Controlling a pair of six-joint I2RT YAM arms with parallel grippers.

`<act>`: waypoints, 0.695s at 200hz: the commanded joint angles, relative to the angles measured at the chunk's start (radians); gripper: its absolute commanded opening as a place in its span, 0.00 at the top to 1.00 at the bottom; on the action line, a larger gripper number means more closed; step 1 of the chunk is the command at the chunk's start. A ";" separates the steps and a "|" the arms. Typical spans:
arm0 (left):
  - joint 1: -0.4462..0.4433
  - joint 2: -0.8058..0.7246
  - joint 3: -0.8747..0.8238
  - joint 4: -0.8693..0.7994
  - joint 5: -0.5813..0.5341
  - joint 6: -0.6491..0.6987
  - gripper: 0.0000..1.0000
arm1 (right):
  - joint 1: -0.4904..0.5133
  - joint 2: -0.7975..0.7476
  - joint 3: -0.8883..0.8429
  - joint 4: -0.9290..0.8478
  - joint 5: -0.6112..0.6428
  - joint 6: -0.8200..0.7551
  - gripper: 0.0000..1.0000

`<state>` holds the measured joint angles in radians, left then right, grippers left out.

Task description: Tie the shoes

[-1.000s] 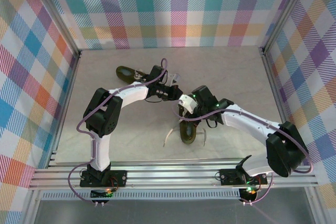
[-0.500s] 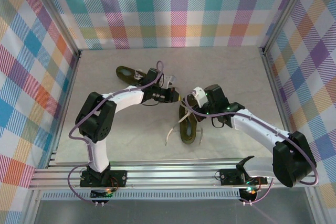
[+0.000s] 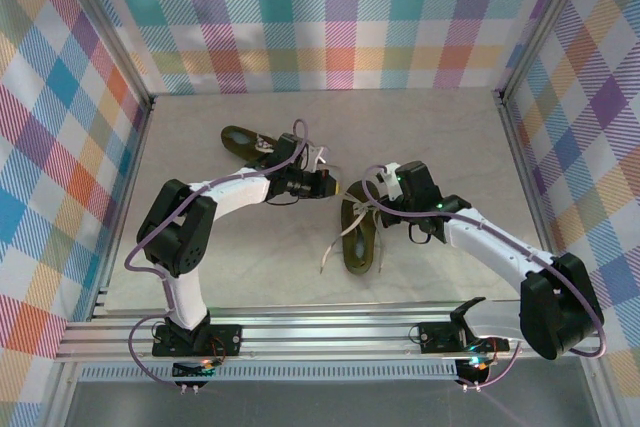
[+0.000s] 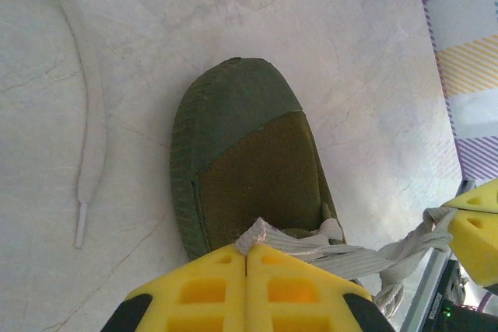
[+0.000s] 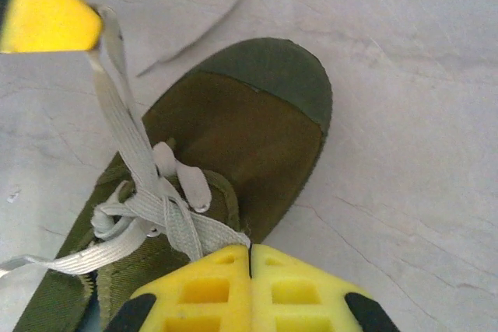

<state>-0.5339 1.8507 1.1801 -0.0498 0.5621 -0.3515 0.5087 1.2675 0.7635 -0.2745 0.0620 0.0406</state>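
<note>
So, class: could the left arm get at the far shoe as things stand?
Probably not yet. The far shoe lies close beside the left arm, nothing between, but its jaws are shut on a lace of the near shoe; it must let go first.

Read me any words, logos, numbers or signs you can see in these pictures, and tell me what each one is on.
None can be read. The olive shoe, its cream laces, the yellow fingers, the marbled table and the plaid walls carry no legible text.
</note>
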 commanded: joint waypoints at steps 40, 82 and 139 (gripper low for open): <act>0.018 -0.076 -0.032 0.007 -0.035 0.012 1.00 | -0.025 0.077 0.021 -0.075 0.103 0.094 1.00; 0.033 -0.112 -0.055 0.002 -0.065 0.024 1.00 | -0.051 0.051 -0.005 -0.072 0.120 0.137 1.00; 0.049 -0.126 -0.086 -0.004 -0.093 0.033 1.00 | -0.069 0.023 -0.007 -0.141 0.175 0.173 1.00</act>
<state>-0.5049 1.7638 1.1160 -0.0502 0.5041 -0.3428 0.4522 1.3193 0.7643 -0.3496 0.1772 0.1802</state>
